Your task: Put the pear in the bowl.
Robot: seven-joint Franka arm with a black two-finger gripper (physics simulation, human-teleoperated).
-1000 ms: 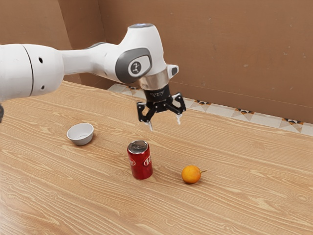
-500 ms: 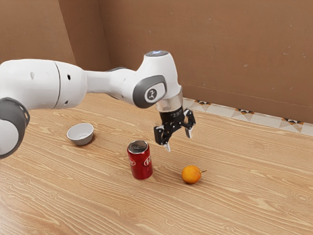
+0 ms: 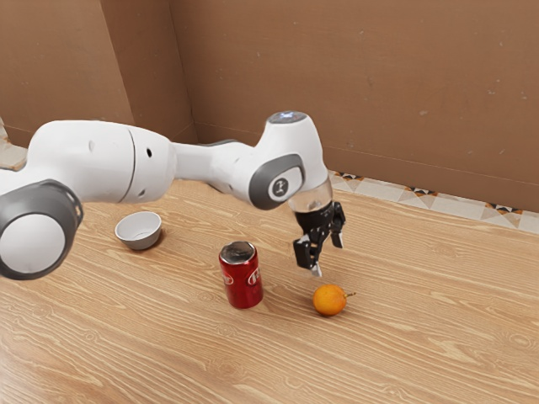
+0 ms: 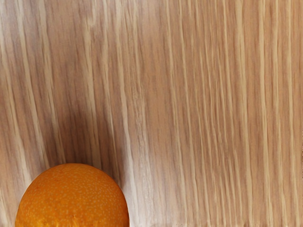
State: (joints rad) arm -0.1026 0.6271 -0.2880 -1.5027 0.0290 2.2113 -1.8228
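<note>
My gripper (image 3: 327, 257) is open above the table, just over and slightly behind the round orange fruit, with nothing between its fingers. That fruit (image 3: 329, 300), with a thin stem, rests on the wood; it looks like an orange pear-task object, round rather than pear-shaped. In the wrist view the orange fruit (image 4: 73, 198) lies close under my hand, partly cut off by the edge. A small white bowl (image 3: 139, 231) stands upright toward the exterior view's left, apart from the gripper, and its visible inside holds nothing.
A red soda can (image 3: 242, 276) stands upright between the bowl and the fruit, a little to the exterior view's left of my gripper. The wooden table (image 3: 421, 337) extends around them, with a brown wall (image 3: 379, 84) behind.
My gripper has moved down and toward the exterior view's right, nearer the orange fruit, and has turned. Fruit, can and bowl have stayed where they were.
</note>
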